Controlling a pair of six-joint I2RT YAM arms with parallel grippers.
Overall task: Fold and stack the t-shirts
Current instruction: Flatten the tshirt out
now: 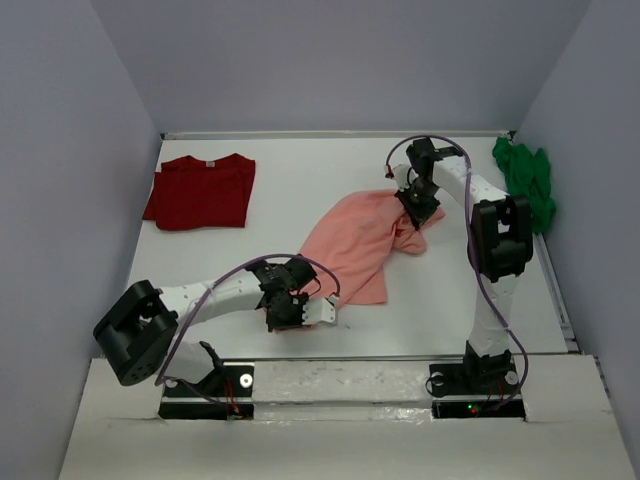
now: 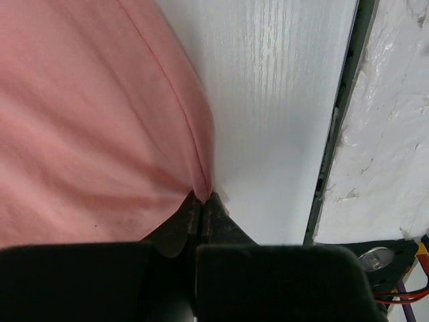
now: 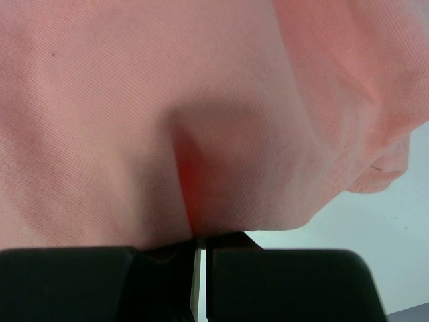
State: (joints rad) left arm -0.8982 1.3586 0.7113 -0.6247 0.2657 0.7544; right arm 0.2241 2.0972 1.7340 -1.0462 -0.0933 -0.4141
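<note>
Left wrist: left pincer (image 2: 202,199) nipped tight on salmon-pink shirt (image 2: 87,121) hem | right wrist: right pincer (image 3: 199,243) gripping it

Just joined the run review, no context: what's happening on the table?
Both arms are on the salmon-pink t-shirt mid-table. The left gripper is shut on its near hem corner; the right gripper pinches a bunched fold at its far end. It is not folded yet. The dark red t-shirt lies flat at far left; the bright green t-shirt sits crumpled at far right.
</note>
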